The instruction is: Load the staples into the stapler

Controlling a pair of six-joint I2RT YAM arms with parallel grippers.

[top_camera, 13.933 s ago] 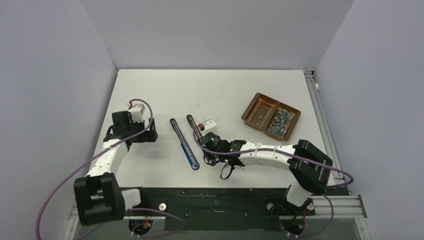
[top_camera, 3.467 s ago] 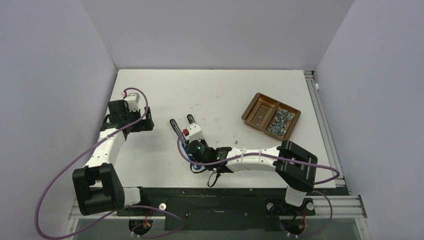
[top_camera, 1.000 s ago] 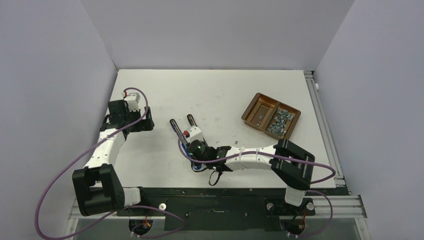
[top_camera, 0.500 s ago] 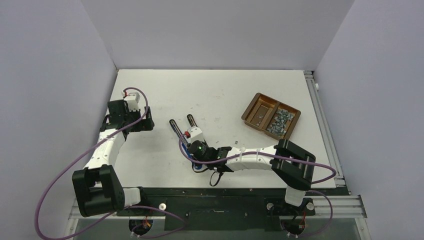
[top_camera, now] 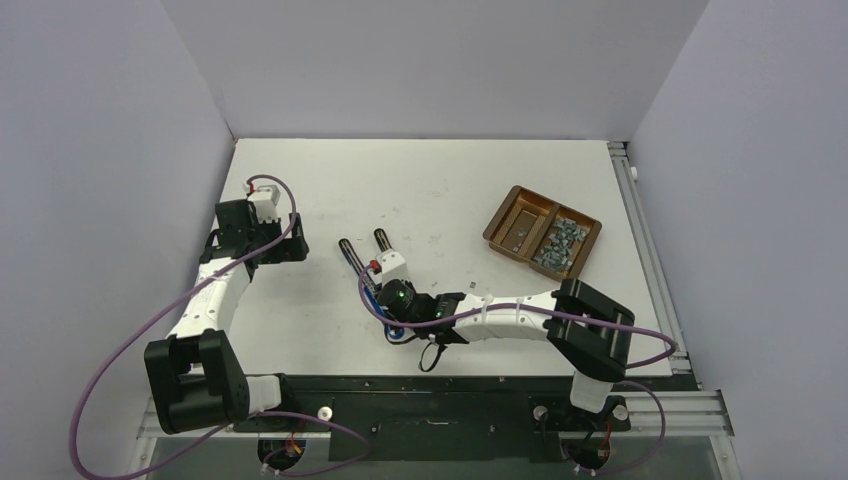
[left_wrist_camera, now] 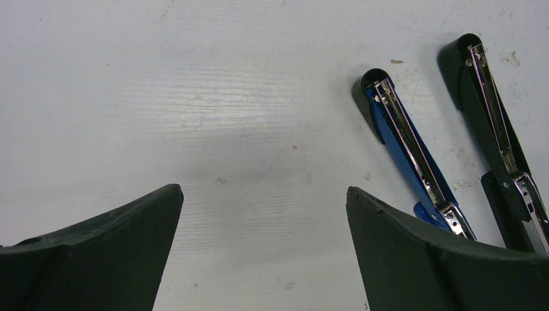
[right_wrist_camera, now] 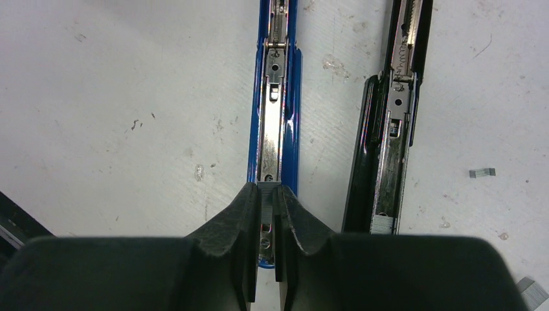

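My right gripper point(right_wrist_camera: 268, 189) is shut on a short grey strip of staples point(right_wrist_camera: 268, 196), held over the near end of the blue stapler point(right_wrist_camera: 277, 97), which lies open with its metal channel facing up. Beside it lies an open black stapler point(right_wrist_camera: 388, 129) with a staple strip at its near end point(right_wrist_camera: 382, 224). From above, the right gripper point(top_camera: 386, 298) covers the blue stapler point(top_camera: 352, 256) at its near end. My left gripper point(left_wrist_camera: 260, 191) is open and holds nothing, hovering over bare table left of both staplers.
A brown two-compartment tray point(top_camera: 520, 205) sits at the right, with many loose staples point(top_camera: 560, 243) in its right half. Two stray staple bits point(right_wrist_camera: 482, 172) lie on the table right of the black stapler point(top_camera: 381, 240). The left arm point(top_camera: 225, 290) stretches along the table's left side.
The right gripper has moved over the blue stapler's near end with its jaws pinched on the strip. The left arm has moved a little.
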